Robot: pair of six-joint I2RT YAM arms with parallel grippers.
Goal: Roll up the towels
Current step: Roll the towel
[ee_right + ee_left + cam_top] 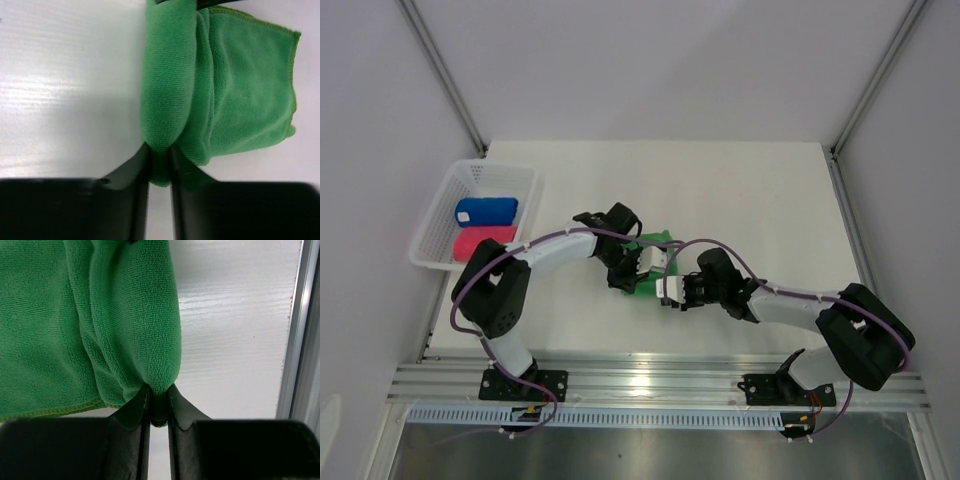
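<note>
My left arm (555,250) reaches right and my right arm (790,305) reaches left, both bent low, wrists almost meeting in the middle. The left claw (158,388) and right claw (159,148) face each other, each pinched nearly closed on a fold of the green towel (660,240).

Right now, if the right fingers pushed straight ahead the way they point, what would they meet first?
The green towel: the right fingers pinch its rolled fold, so they would press along that roll. Beyond, probably the left fingers holding the far end.
</note>
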